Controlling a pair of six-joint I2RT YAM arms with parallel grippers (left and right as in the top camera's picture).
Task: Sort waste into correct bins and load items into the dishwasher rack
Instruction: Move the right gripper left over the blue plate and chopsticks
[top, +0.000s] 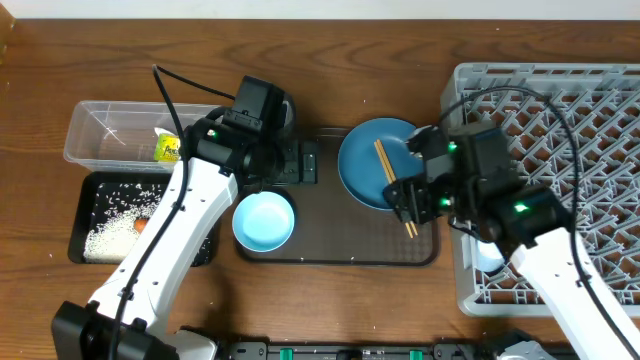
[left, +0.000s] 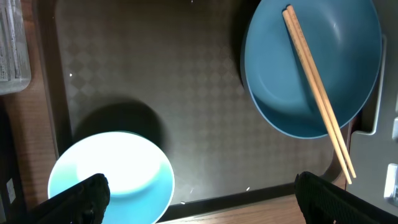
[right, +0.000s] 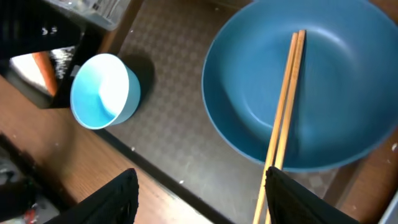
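Table (top: 330, 60), brown wood, carrying the following: dishwasher rack (top: 590, 130), light grey with a lattice floor, at the right edge, partly covered by the right arm; serving tray (top: 330, 225), dark brown, in the middle, just beside the rack's left wall; clear tub (top: 90, 110) at upper left, holding the crumpled wrapper (top: 166, 148) with yellow-green print at its right end; black tray (top: 82, 190) directly below the tub, holding scattered white rice grains (top: 110, 225) and the small orange carrot (top: 141, 226) among them. On the serving tray: blue plate (top: 380, 165), large and round, at the right end; chopsticks (top: 395, 190), a wooden pair lying side by side across the plate, upper ends near its centre, lower ends past its rim and over the tray; light-blue bowl (top: 264, 221), upright, at the lower left corner, well apart from the plate. Left gripper (left: 202, 180): hangs above the tray between bowl and plate, fingers spread as wide as they go, nothing between them, touching nothing. Right gripper (right: 202, 180): over the plate's lower rim, fingers parted to a middling width with no hold on anything; the chopsticks' lower ends lie well below the fingers, untouched by them
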